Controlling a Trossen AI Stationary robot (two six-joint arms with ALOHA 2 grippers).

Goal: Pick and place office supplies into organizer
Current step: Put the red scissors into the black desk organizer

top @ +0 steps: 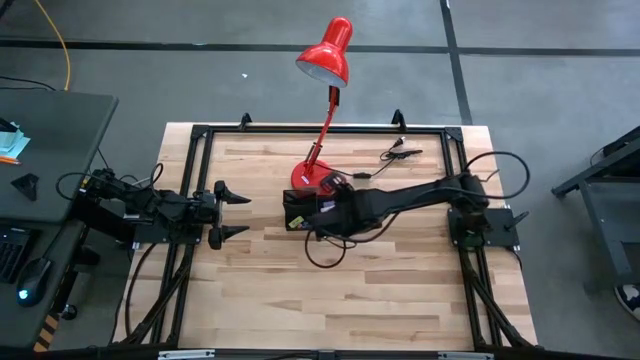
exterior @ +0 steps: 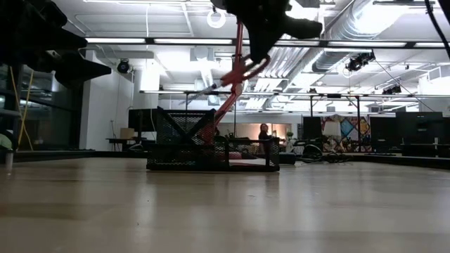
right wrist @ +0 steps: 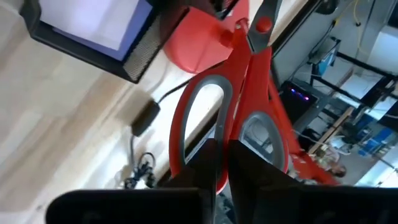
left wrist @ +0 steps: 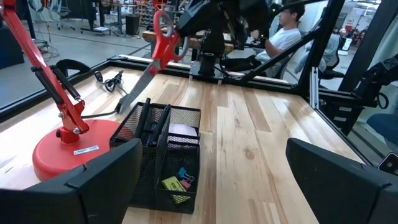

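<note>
My right gripper (right wrist: pixel 222 163) is clamped on the red-handled scissors (right wrist: pixel 239 106) above the organizer (left wrist: pixel 163 155) — my left gripper (top: pixel 228 213) waits, fingers apart.

From overhead, the right end effector (top: pixel 322 208) and its arm covered most of the organizer (top: pixel 293 212), so its compartments couldn't be read. The scissors (right wrist: pixel 239 118) were cut off in the right wrist view: blades ran out past the edge, lower handle loops hidden behind the dark fingers (right wrist: pixel 208 165). In the low view the right arm was a backlit black mass, grip detail lost. Small clips (left wrist: pixel 176 182) in the organizer's front compartment were small but could be told apart in the left wrist view.
</note>
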